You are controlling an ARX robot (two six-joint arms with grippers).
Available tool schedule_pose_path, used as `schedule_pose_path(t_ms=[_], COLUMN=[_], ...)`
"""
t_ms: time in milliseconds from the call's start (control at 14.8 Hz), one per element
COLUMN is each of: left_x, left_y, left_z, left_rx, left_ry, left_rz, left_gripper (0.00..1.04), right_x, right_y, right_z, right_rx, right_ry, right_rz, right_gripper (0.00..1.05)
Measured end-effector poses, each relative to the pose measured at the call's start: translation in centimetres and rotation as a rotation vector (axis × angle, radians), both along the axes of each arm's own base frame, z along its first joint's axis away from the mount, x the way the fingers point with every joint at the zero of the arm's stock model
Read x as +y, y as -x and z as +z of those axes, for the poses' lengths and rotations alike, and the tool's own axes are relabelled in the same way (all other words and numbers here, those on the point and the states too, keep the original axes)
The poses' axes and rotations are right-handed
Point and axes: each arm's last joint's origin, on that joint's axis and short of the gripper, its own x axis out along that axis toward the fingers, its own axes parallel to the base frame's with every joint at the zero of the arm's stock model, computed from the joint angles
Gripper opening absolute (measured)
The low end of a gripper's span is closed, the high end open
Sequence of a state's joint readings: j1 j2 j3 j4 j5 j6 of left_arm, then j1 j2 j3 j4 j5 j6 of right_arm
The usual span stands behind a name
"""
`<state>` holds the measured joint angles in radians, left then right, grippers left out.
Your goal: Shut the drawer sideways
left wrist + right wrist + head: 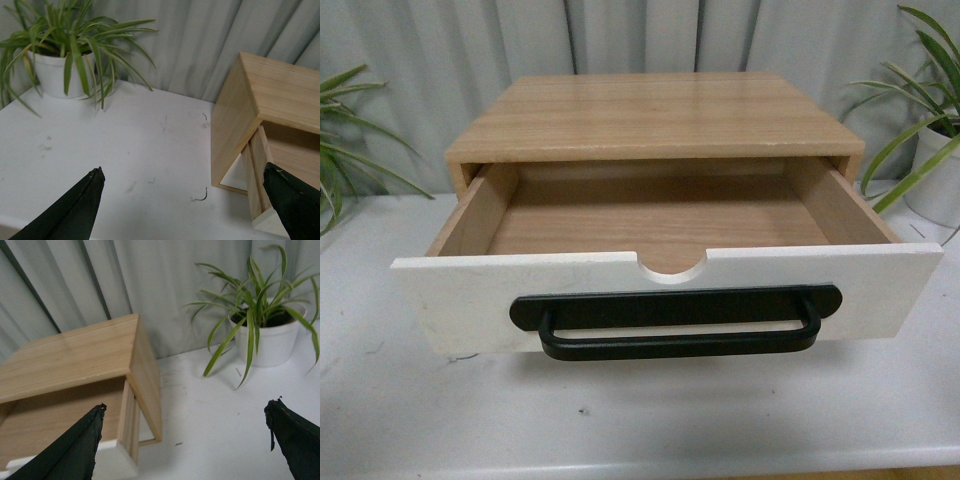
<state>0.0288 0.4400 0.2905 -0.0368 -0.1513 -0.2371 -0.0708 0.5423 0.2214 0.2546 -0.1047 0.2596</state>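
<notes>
The drawer [470,295] stands pulled far out of a light wood cabinet [655,115] in the front view. Its white front panel has a long black bar handle [678,322] and a half-round notch [672,266] in the top edge. The inside is empty. Neither arm shows in the front view. My left gripper [184,172] is open and empty, to the left of the cabinet [265,95], near the drawer's wood side [257,172]. My right gripper [185,407] is open and empty, to the right of the cabinet [75,352], near the drawer's other side [129,422].
The cabinet stands on a white table [640,420]. A potted plant in a white pot [62,75] stands at the back left and another [267,337] at the back right. A grey curtain [640,40] hangs behind. The table's front edge [720,462] is close to the drawer front.
</notes>
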Motion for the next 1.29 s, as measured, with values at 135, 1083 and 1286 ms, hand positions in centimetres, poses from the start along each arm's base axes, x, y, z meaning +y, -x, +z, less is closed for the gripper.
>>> schedule_pose_path(t_ms=[135, 1083, 1286], left_x=[-0.6, -9.3, -9.9], left_y=[-3.1, -9.8, -10.9], left_z=[1.5, 2.3, 1.3], left_rx=[0.045, 0.301, 0.318], left_ry=[-0.127, -1.321, -1.341], left_rz=[-0.163, -0.952, -0.974], left_gripper=[0.98, 0.98, 0.98], right_x=[0.0, 6.9, 7.8], right_y=[-3.8, -10.7, -11.0], right_z=[2.6, 2.4, 1.7], right_rx=[-0.040, 0.047, 0.072], right_ry=[0.183, 1.810, 1.772], right_rz=[0.003, 0.774, 0.839], right_gripper=[0.98, 0.98, 0.98])
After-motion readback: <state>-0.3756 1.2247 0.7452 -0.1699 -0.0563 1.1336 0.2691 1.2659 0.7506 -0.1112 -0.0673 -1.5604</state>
